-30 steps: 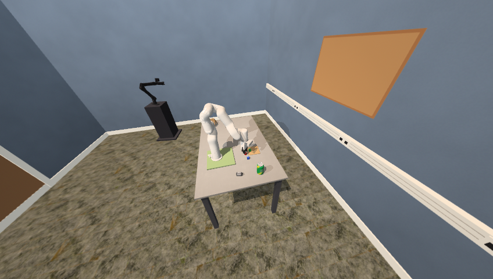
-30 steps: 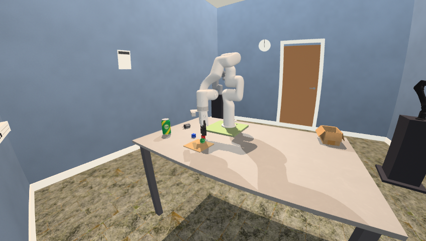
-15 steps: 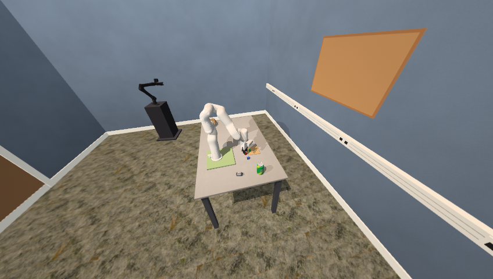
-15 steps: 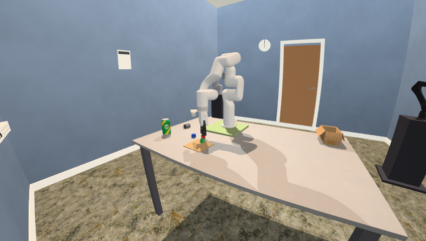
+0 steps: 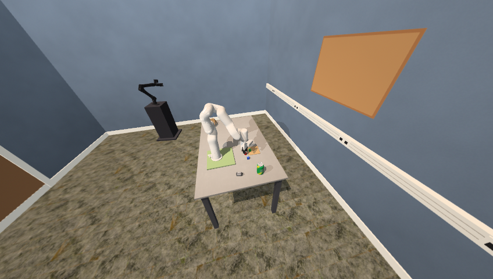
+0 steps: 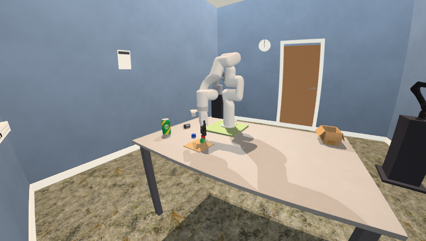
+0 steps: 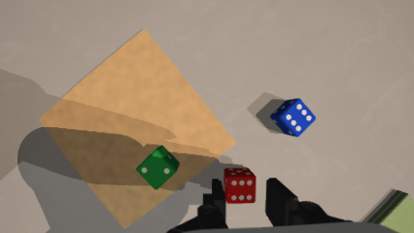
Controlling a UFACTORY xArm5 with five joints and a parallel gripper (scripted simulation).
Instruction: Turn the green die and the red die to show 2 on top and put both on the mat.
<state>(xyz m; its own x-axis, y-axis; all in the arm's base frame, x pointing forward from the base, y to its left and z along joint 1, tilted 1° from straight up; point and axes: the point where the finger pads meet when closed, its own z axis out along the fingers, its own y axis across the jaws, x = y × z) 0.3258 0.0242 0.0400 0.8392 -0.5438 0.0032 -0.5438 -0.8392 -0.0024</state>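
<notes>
The tan mat [image 7: 136,87] [image 6: 192,145] [image 5: 256,150] lies on the table. The green die [image 7: 156,167] [image 6: 202,140] sits on the mat near its edge and shows two pips towards the wrist camera. The red die [image 7: 240,185] [image 6: 203,137] rests on the table just off the mat's corner and shows six pips. The blue die [image 7: 293,116] [image 6: 193,135] [image 5: 247,157] lies on the bare table farther off, also showing six. My gripper [image 7: 243,195] [image 6: 203,133] [image 5: 245,150] hangs just above the red die with its fingers partly open, one on each side and not touching it.
A green soda can [image 5: 260,168] [image 6: 166,126] and a small dark object [image 5: 239,173] [image 6: 187,126] stand beyond the blue die. The arm's green base plate [image 5: 222,161] [image 6: 239,128] [image 7: 400,218] is close by. A cardboard box [image 6: 330,134] sits at the far side of the table.
</notes>
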